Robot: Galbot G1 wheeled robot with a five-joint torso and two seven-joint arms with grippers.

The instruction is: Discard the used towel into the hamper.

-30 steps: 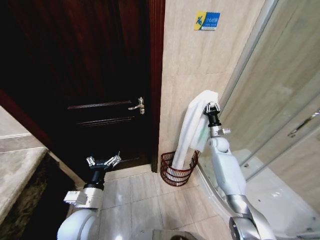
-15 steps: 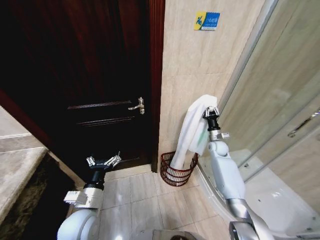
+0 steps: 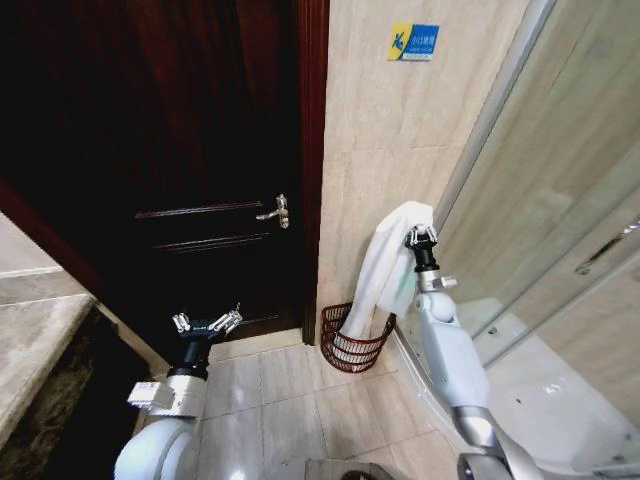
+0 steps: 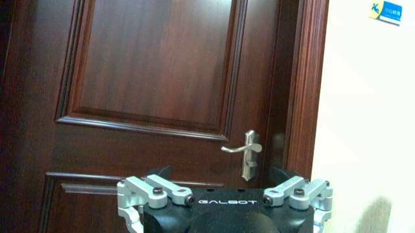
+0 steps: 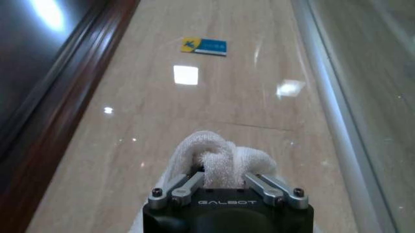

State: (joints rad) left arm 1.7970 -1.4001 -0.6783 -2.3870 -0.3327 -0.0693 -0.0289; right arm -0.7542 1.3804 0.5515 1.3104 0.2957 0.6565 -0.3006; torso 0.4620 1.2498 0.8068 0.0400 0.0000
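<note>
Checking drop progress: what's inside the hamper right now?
The white towel's lower end hangs into the hamper, its top pinched in the right claw above. The hamper's bottom is hidden by the towel and wickerwork.

A dark reddish-brown paneled wooden door (image 3: 190,150) fills the left half of the head view, with a metal lever handle (image 3: 275,211) near its right edge at mid-height. The door frame (image 3: 313,150) runs down the centre of the picture. To its right stands a wall of glossy beige tiles (image 3: 390,130), bearing a small blue-and-yellow sign (image 3: 414,41) near the top. A glass shower enclosure (image 3: 560,200) with a pale metal frame slants across the right side. Light beige floor tiles (image 3: 270,400) cover the lower centre, and a stone-patterned counter edge (image 3: 30,350) shows at lower left. Ceiling lights reflect as bright spots on the wall tiles in the right wrist view.
</note>
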